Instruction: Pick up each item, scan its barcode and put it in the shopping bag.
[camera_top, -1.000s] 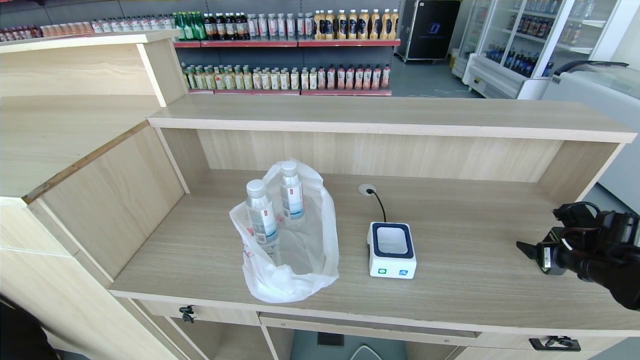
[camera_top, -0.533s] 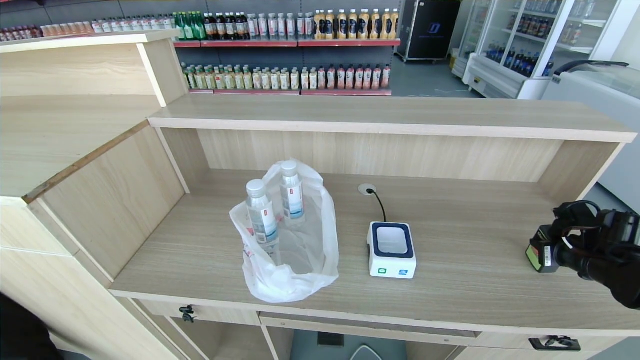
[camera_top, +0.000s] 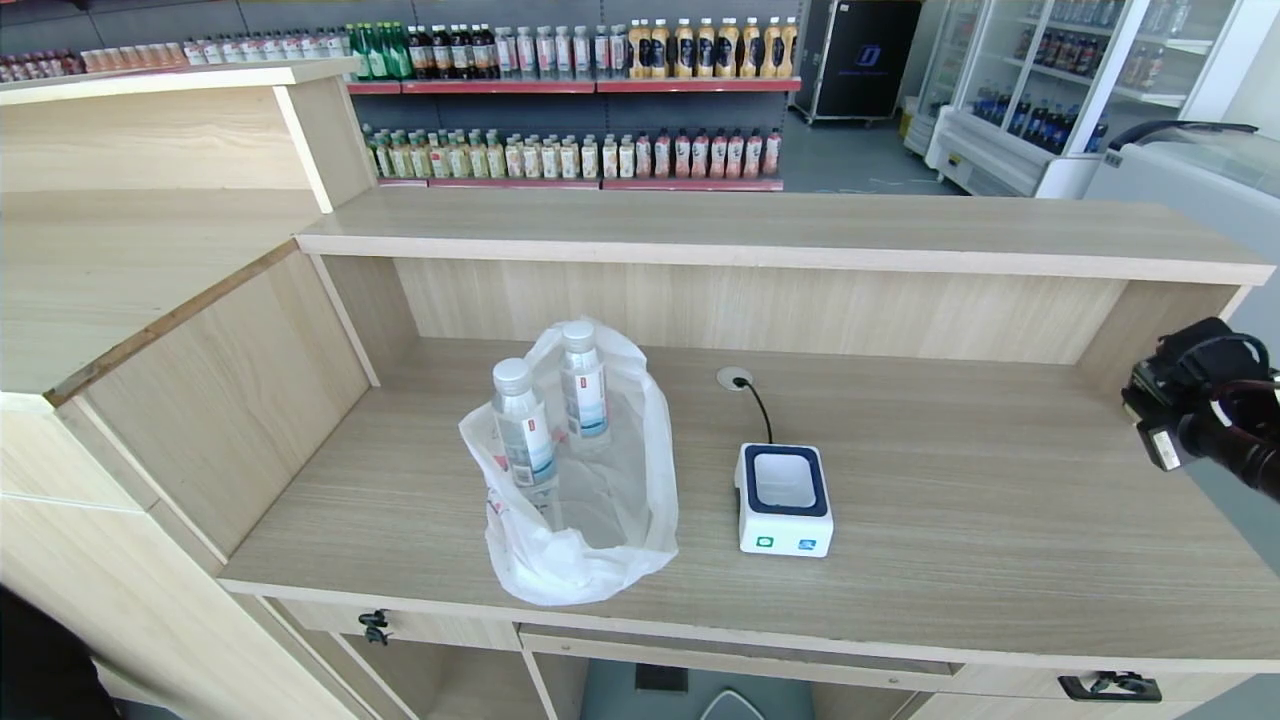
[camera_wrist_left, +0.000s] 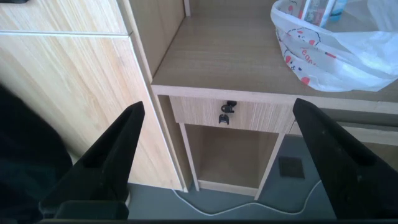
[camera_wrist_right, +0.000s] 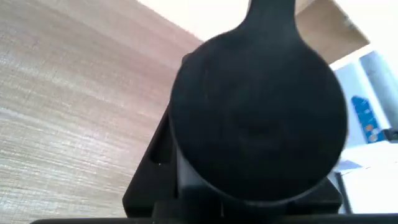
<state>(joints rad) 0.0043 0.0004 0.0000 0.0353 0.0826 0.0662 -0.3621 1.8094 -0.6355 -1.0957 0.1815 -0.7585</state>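
Note:
A white plastic shopping bag (camera_top: 590, 520) stands open on the wooden counter (camera_top: 950, 520), left of centre. Two clear water bottles stand upright inside it, one nearer (camera_top: 522, 425) and one behind (camera_top: 583, 385). The white barcode scanner (camera_top: 784, 498) lies to the bag's right with its window facing up. My right gripper (camera_top: 1165, 420) hangs over the counter's far right end, far from the scanner; a dark round shape (camera_wrist_right: 258, 118) blocks its wrist view. My left gripper (camera_wrist_left: 217, 106) is open and holds nothing, above counter height near the counter's front left edge, with the bag (camera_wrist_left: 336, 43) ahead of it.
A black cable runs from the scanner to a grommet (camera_top: 735, 378). A raised ledge (camera_top: 780, 235) and side panels wall the counter at the back, left and right. A key sits in the left drawer (camera_wrist_left: 225, 112). Shelves of drinks stand behind.
My right arm has drawn back to the right and upward, from near the counter's front right toward its right side wall. The bag, bottles and scanner have not moved.

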